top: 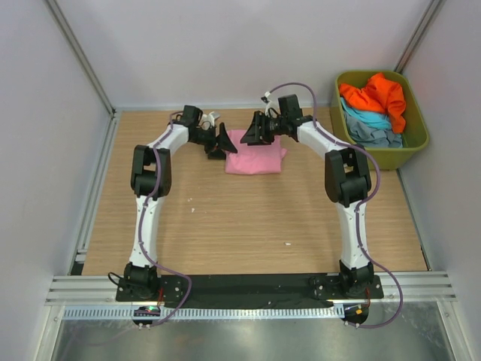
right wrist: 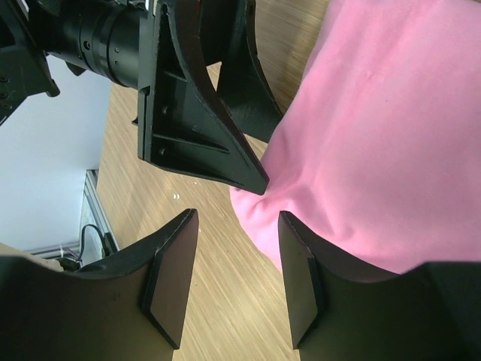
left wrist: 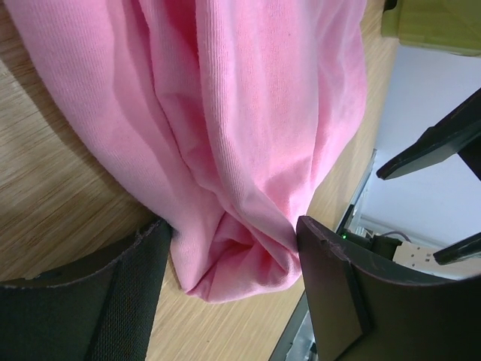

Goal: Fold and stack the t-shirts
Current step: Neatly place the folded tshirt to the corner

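Left gripper (left wrist: pixel 231 226) gapes wide astride the pink t-shirt's (left wrist: pixel 248 113) bunched corner, right gripper (right wrist: pixel 237 219) half-open, empty, alongside.

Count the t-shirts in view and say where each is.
4. The pink t-shirt lies on the table, toward its far edge. The orange t-shirt, light blue t-shirt and grey-blue t-shirt are piled in the green tub at the far right. More may be buried beneath them.

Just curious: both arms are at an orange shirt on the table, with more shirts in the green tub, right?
No: the shirt on the table is pink, not orange, as the top view shows. The rest holds: more shirts lie in the green tub.
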`<move>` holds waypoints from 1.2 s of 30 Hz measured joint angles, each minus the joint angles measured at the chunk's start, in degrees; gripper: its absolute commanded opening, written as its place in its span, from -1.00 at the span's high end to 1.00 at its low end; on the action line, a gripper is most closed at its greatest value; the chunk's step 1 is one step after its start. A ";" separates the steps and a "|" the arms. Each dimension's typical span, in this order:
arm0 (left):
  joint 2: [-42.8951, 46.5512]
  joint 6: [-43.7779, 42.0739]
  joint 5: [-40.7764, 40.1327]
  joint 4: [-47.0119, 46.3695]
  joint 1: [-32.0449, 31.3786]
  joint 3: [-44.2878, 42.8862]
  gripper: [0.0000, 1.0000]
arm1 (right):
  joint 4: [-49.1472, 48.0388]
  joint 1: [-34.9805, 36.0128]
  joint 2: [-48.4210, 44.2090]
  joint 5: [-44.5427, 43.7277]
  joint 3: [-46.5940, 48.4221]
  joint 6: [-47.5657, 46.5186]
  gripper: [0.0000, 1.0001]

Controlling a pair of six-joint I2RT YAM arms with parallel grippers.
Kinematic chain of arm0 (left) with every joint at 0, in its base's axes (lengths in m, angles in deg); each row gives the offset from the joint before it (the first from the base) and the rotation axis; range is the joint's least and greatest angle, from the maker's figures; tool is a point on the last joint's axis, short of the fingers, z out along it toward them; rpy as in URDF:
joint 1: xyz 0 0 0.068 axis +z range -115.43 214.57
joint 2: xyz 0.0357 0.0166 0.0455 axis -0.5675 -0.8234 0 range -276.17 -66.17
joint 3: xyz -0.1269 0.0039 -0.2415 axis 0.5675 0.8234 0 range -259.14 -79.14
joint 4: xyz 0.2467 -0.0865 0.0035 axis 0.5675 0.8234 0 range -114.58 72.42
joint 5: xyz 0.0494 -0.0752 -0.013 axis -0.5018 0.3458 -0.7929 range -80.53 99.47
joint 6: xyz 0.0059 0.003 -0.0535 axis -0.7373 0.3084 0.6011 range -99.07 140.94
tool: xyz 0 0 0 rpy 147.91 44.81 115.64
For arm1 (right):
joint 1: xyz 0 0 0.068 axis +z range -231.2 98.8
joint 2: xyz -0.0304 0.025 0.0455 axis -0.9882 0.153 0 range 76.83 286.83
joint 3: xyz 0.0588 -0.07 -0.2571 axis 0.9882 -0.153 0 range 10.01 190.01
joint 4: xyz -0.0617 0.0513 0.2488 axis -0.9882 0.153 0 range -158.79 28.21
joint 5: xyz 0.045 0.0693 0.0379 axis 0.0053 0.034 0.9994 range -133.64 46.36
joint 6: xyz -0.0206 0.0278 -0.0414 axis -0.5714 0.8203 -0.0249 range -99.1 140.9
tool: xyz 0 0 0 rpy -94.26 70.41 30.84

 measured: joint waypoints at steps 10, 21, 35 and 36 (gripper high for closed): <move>0.02 -1.33 -1.68 0.61 -0.52 -0.11 -0.22 | 0.46 0.00 -1.20 -0.83 -1.55 -1.18 -0.08; 0.13 -5.11 -8.31 3.02 -1.16 0.20 1.00 | 0.55 -0.66 -7.72 -1.97 -7.37 -4.52 -0.07; 5.86 -21.14 -22.73 15.45 3.17 0.72 1.00 | 6.12 -3.98 -13.18 -8.90 -4.72 -16.17 -0.09; 6.03 -22.77 -24.11 17.53 4.61 0.02 1.00 | 6.40 -4.26 -14.12 -9.27 -4.70 -16.79 -0.09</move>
